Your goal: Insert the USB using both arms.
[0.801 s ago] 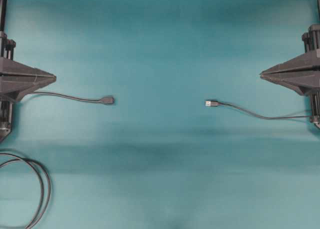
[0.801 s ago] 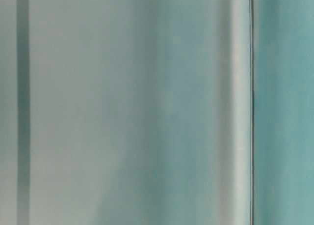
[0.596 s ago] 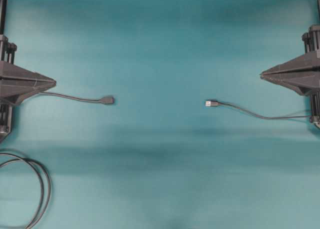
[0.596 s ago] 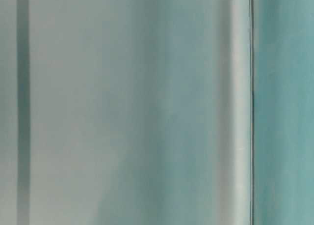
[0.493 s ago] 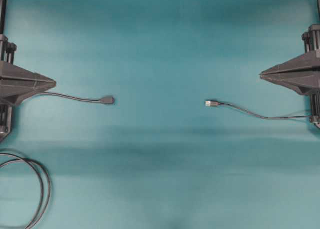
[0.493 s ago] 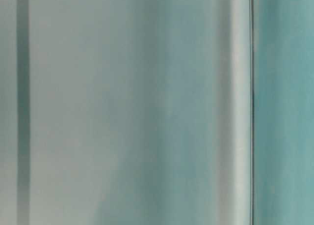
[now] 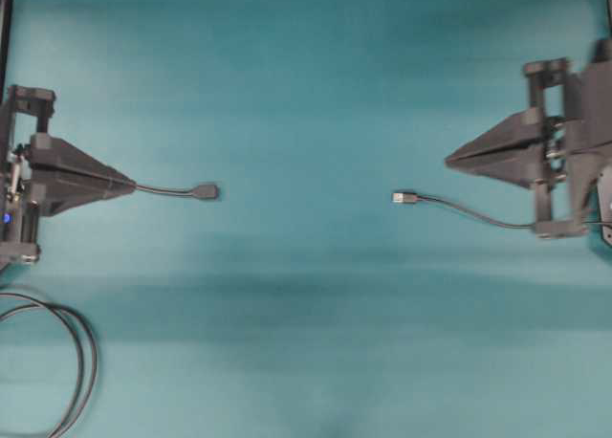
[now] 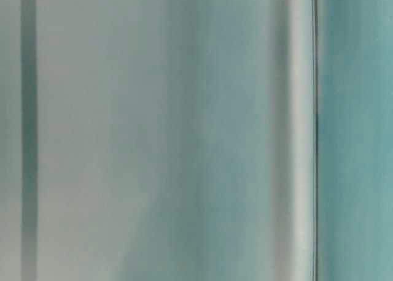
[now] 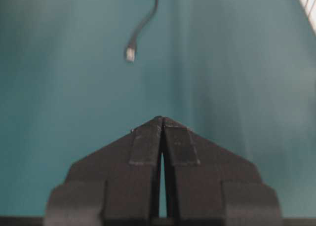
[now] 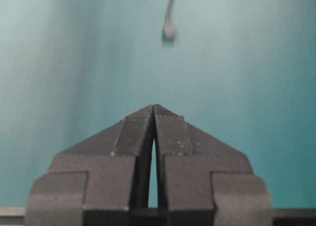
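Note:
The USB (image 7: 404, 198), a small plug with a silver tip, lies right of the table's middle, and its thin dark cable (image 7: 478, 218) trails off to the right. The left wrist view catches the USB (image 9: 130, 54) far ahead. An all-black socket end (image 7: 205, 191) lies left of middle; the right wrist view shows this socket end (image 10: 169, 30) far off. My left gripper (image 7: 133, 185) is shut and empty, its tip over the socket's cable. My right gripper (image 7: 448, 161) is shut and empty, behind and to the right of the USB. Both wrist views show the left gripper (image 9: 161, 119) and the right gripper (image 10: 154, 107) with fingers pressed together.
A thicker black cable (image 7: 80, 361) loops at the front left corner. The teal tabletop (image 7: 306, 94) spreads between the two arms. The table-level view is a blur of pale and teal bands with nothing recognisable in it.
Both arms have moved inward from the table's sides, the right one farther than the left. Both grippers stayed shut. The plug, the socket and the cables have not moved.

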Controlling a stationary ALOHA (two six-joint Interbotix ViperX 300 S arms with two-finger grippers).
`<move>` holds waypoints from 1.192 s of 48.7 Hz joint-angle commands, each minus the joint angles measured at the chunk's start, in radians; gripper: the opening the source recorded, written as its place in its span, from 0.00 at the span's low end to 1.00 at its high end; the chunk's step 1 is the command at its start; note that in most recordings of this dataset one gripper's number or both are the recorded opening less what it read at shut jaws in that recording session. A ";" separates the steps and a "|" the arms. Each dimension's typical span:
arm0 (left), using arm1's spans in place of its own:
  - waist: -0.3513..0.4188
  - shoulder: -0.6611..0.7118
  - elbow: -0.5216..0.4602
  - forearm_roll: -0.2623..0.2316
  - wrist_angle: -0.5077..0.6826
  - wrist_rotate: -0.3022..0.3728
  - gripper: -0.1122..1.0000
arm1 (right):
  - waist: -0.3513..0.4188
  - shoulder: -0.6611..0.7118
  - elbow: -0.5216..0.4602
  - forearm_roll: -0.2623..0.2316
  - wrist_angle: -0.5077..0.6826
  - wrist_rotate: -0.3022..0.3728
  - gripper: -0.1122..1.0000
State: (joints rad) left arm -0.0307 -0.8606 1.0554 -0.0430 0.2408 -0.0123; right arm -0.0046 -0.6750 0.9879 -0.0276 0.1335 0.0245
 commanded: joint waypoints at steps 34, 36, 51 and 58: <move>0.069 0.138 0.058 0.002 0.012 0.008 0.79 | -0.034 0.258 -0.066 -0.002 0.120 0.041 0.54; 0.072 0.152 0.061 0.006 0.011 0.012 0.81 | -0.034 0.273 -0.067 -0.002 0.120 0.049 0.64; 0.074 0.268 0.067 0.011 0.008 0.086 0.83 | -0.031 0.423 -0.094 -0.002 0.120 0.063 0.62; 0.074 0.311 0.066 0.011 -0.003 0.098 0.82 | -0.031 0.482 -0.106 -0.002 0.120 0.063 0.56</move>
State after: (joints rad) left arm 0.0414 -0.5676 1.1321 -0.0353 0.2531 0.0675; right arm -0.0368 -0.2102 0.9112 -0.0276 0.2562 0.0874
